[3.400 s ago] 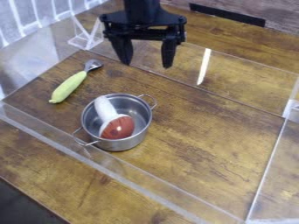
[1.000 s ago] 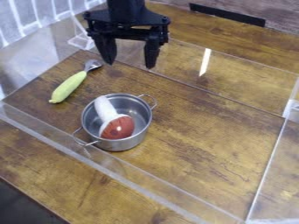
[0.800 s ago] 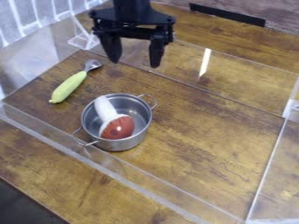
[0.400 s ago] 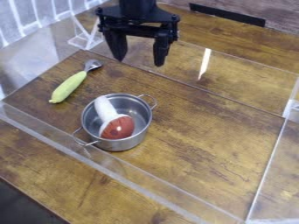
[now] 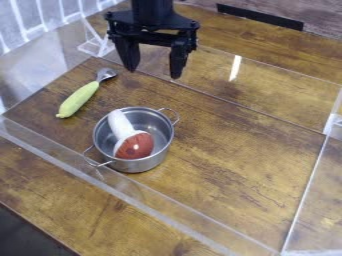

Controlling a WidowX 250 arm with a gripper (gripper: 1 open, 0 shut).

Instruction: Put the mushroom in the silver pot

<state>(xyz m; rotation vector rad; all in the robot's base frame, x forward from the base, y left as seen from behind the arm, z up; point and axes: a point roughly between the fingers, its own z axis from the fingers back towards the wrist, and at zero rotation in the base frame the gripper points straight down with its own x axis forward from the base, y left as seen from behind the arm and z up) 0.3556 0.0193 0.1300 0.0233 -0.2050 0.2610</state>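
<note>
The mushroom (image 5: 128, 140) lies inside the silver pot (image 5: 163, 148), red-brown cap toward the front and white stem pointing up and to the back left. The pot stands on the wooden table at centre left, its two loop handles showing. My gripper (image 5: 146, 66) hangs well above and behind the pot, near the top of the view. Its black fingers (image 5: 175, 62) point down and stand wide apart with nothing between them.
A yellow-green utensil lies left of the pot, with a small metal piece (image 5: 106, 75) at its far end. Clear plastic walls (image 5: 306, 200) ring the work area. A white wall (image 5: 94, 40) stands at the back left.
The gripper has drifted slightly side to side above the table, staying open. The pot, mushroom and utensil have not moved.
</note>
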